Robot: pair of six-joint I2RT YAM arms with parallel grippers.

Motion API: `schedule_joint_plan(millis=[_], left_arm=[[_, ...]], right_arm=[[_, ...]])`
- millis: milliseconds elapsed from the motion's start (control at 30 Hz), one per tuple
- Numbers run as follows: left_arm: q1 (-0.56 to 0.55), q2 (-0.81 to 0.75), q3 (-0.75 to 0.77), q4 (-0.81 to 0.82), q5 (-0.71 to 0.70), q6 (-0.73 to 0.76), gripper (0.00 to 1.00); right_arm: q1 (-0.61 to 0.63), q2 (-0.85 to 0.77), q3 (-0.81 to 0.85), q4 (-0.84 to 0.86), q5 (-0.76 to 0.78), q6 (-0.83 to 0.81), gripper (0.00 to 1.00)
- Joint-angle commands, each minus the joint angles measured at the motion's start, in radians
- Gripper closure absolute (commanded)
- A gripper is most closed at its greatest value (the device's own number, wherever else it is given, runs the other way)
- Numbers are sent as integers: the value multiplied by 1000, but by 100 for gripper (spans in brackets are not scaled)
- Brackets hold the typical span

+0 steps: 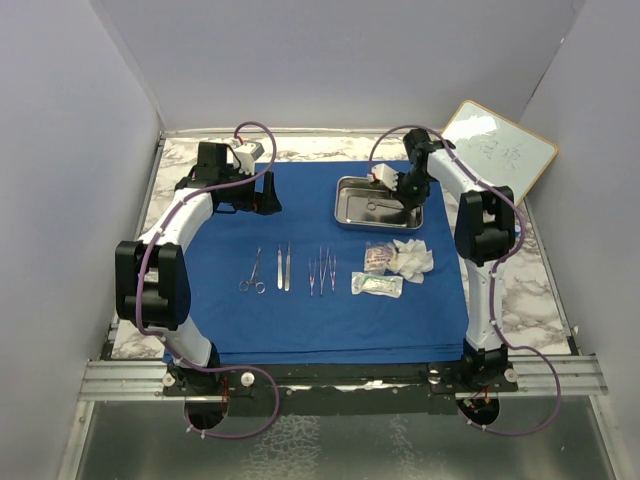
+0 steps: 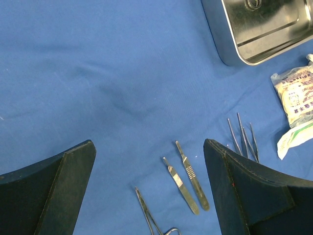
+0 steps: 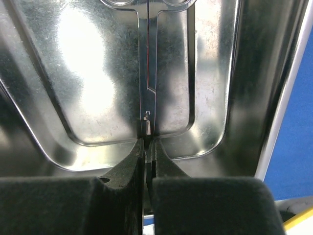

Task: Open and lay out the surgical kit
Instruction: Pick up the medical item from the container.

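The royal-blue cloth (image 1: 330, 310) lies spread flat on the table. At its back right stands the steel tray (image 1: 352, 212), and my right gripper (image 1: 400, 195) reaches down into it. In the right wrist view the right gripper (image 3: 146, 142) is shut on the tip end of ring-handled steel forceps (image 3: 148, 73) over the tray floor (image 3: 88, 73). My left gripper (image 2: 149, 161) hovers open over the cloth (image 2: 98, 73), above two scalpel handles (image 2: 188, 181). Scissors (image 1: 253, 272), tweezers (image 1: 321, 270), white gauze (image 1: 412, 258) and clear packets (image 1: 377, 285) lie in a row on the cloth.
A wood-framed whiteboard (image 1: 497, 148) leans at the back right corner. Grey walls close in the marble table (image 1: 545, 290) on three sides. A yellow edge (image 3: 303, 220) shows at the lower right of the right wrist view.
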Motion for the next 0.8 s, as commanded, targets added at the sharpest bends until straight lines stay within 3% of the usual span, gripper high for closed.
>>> schedule_joint_plan(millis=[0,767], left_arm=[[-2,1,-1,17,25,-9,5],[-21,4,-13,36,27,2,5]], right_arm=[[0,-55,-42,28,-73,25,99],[-1,-137,-114,115,-95,51,99]])
